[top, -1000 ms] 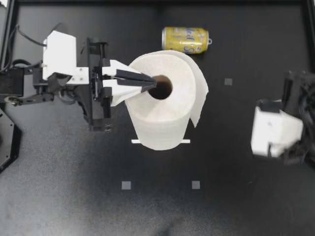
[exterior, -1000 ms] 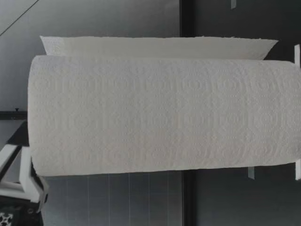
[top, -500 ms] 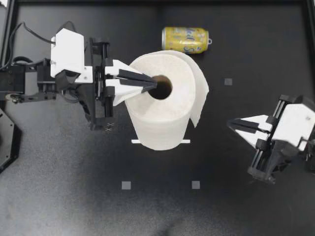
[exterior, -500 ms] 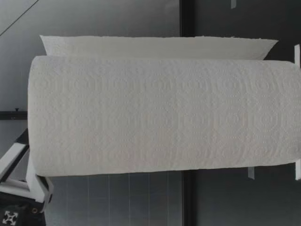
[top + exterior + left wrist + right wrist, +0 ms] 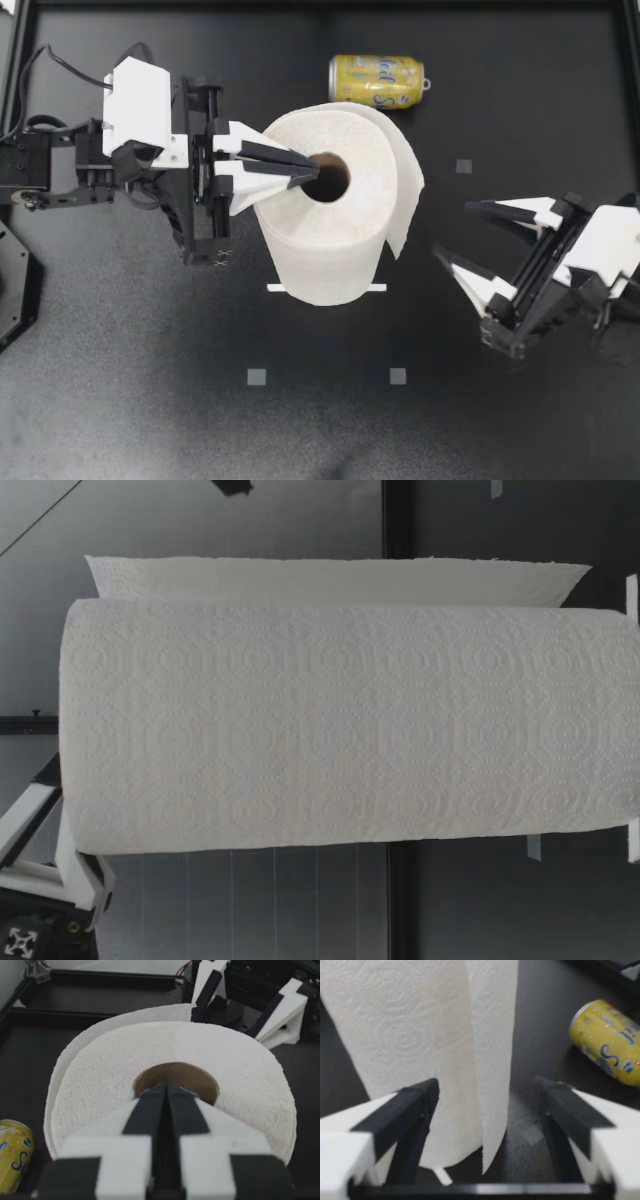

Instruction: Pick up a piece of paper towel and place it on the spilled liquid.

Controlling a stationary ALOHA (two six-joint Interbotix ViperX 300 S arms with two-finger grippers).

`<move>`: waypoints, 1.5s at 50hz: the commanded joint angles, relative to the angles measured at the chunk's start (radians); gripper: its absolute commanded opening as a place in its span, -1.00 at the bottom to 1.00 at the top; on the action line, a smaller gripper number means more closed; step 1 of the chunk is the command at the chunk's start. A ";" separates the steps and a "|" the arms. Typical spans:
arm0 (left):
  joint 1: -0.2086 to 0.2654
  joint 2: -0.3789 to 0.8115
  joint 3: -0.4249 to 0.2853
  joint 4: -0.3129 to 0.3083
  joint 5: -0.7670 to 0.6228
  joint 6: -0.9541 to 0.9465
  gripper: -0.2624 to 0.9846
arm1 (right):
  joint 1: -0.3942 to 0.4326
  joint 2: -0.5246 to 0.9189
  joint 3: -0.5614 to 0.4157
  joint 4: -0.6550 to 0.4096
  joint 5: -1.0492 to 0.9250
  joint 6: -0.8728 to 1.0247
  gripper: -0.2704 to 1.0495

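Our left gripper (image 5: 312, 172) has its two black-padded fingers pressed together with nothing between them. Their joined tips sit at the near rim of the brown cardboard core (image 5: 330, 178) at the top of the tall white roll of embossed paper towel (image 5: 325, 245), which stands upright on the matte black tabletop (image 5: 150, 400) directly ahead of that gripper. From the left wrist we see the tips just over the core's opening, with the roll's flat top spreading out on both sides of the fingers. A loose sheet (image 5: 406, 200) of the same white paper hangs down the side of the roll that faces away from the left gripper and toward our right gripper (image 5: 454, 230). The right gripper's fingers are spread wide apart and hold nothing; it points at the sheet from nearby but is clear of it. From the right wrist, the sheet's hanging edge lies ahead, about midway between the open fingers, with the body of the roll beside it. A yellow aluminium drink can (image 5: 377, 81) lies on its side on the tabletop beyond the roll, touching neither gripper. Small grey tape squares (image 5: 257, 377) mark the tabletop. From table height the roll fills most of what we see, with the sheet showing beside it.
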 commanded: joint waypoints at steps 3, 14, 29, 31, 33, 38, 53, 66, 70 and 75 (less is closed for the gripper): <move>0.003 0.002 -0.008 -0.003 0.008 0.000 -0.37 | -0.018 0.048 -0.058 -0.012 0.034 0.003 0.58; 0.002 0.017 -0.005 -0.015 0.009 0.000 -0.37 | -0.081 0.114 -0.110 -0.040 0.046 0.005 0.58; 0.002 0.018 -0.003 -0.015 0.009 0.002 -0.37 | -0.173 0.149 -0.129 -0.064 0.046 0.005 0.58; 0.003 0.020 -0.003 -0.015 0.009 0.002 -0.37 | -0.183 0.152 -0.132 -0.071 0.044 0.005 0.58; 0.003 0.023 -0.005 -0.015 0.009 0.002 -0.37 | -0.193 0.156 -0.138 -0.074 0.041 0.003 0.58; 0.002 0.029 -0.003 -0.017 0.009 0.002 -0.37 | -0.216 0.173 -0.150 -0.084 0.037 0.003 0.58; 0.003 0.037 -0.003 -0.017 0.011 0.002 -0.38 | -0.267 0.230 -0.164 -0.087 0.020 0.003 0.48; 0.003 0.038 0.006 -0.020 0.035 0.000 -0.38 | -0.273 0.224 -0.156 -0.084 -0.020 0.000 -0.32; 0.003 0.040 0.005 -0.021 0.060 -0.002 -0.38 | -0.273 0.218 -0.150 -0.083 -0.037 -0.002 -0.59; 0.003 0.040 0.006 -0.028 0.067 -0.003 -0.38 | -0.272 0.210 -0.140 -0.083 -0.055 -0.002 -0.77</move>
